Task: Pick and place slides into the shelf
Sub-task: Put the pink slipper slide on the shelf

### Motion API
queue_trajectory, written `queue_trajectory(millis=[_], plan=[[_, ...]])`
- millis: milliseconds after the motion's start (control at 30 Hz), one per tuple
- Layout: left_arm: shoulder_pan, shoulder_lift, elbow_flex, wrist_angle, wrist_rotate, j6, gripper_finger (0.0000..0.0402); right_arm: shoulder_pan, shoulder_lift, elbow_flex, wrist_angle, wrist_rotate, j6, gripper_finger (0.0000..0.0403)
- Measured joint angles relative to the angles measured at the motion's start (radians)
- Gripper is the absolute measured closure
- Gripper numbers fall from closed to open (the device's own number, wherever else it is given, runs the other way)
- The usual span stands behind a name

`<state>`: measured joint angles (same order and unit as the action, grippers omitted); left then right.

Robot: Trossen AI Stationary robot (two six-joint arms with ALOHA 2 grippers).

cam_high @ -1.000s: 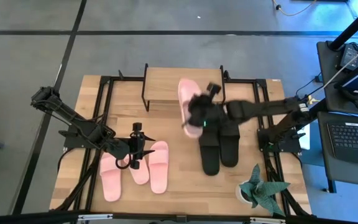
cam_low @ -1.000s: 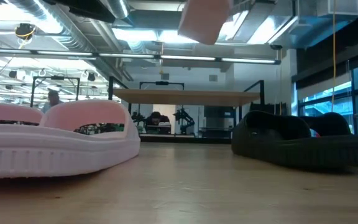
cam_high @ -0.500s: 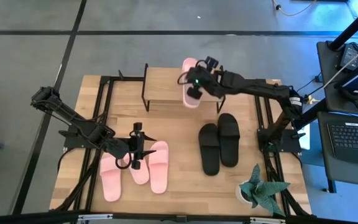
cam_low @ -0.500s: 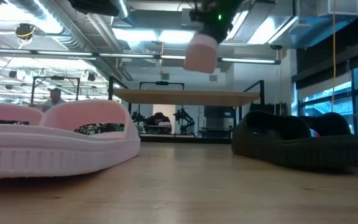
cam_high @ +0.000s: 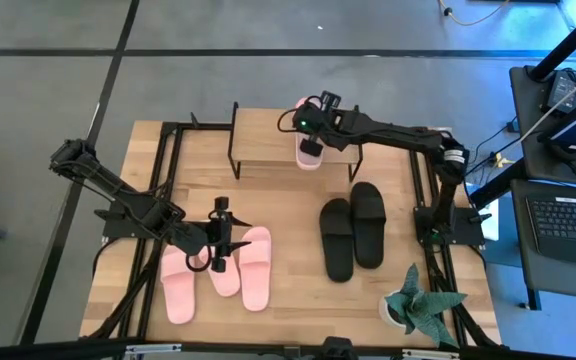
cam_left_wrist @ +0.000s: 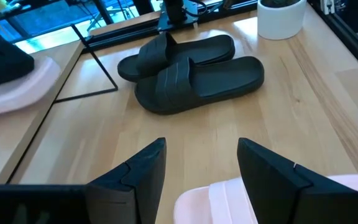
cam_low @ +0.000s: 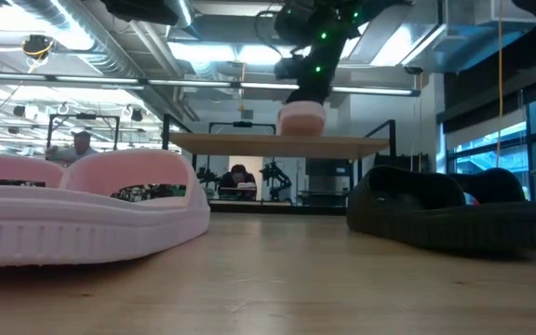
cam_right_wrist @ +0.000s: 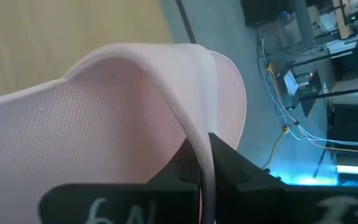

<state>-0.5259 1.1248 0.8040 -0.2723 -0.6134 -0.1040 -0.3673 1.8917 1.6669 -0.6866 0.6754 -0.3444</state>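
My right gripper [cam_high: 311,124] is shut on a light pink slide [cam_high: 307,153] over the right end of the shelf's wooden top board [cam_high: 263,135]. In the low view the slide [cam_low: 301,119] sits level, its sole at the board [cam_low: 249,141]. My left gripper [cam_high: 218,246] hovers open above three pink slides [cam_high: 256,265] lying soles down on the table's near left. Its wrist view shows one pink slide [cam_left_wrist: 229,199] just below the fingers. The two black slides [cam_high: 353,235] lie side by side at the right. My right gripper pinches the pink slide's wide strap at its edge [cam_right_wrist: 194,134] between the two fingers [cam_right_wrist: 229,163], coming from above and pointing down. The slide is level, with its sole at the shelf's top board; whether it rests there I cannot tell.
A potted plant in a white pot [cam_high: 408,305] stands at the table's near right corner. Black frame rails [cam_high: 168,170] run along the table's sides. Bare wood [cam_left_wrist: 166,130] lies between the pink and black slides. A desk with a laptop [cam_high: 563,220] stands to the right of the table.
My right gripper has carried the pink slide from above the black slides toward the far edge and down to the right end of the shelf's top board, turning it level on the way. It has stayed shut on the slide.
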Motion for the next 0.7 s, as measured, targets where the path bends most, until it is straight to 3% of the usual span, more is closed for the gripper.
queue_trajectory(millis=[367, 700], plan=[[-0.001, 0.000, 0.000, -0.006, 0.006, -0.002, 0.0211, -0.004, 0.041, 0.001, 0.017, 0.003, 0.000, 0.0391], [-0.001, 0.000, 0.000, -0.006, 0.006, -0.002, 0.0211, -0.006, 0.043, 0.001, -0.009, 0.005, 0.028, 0.0327]])
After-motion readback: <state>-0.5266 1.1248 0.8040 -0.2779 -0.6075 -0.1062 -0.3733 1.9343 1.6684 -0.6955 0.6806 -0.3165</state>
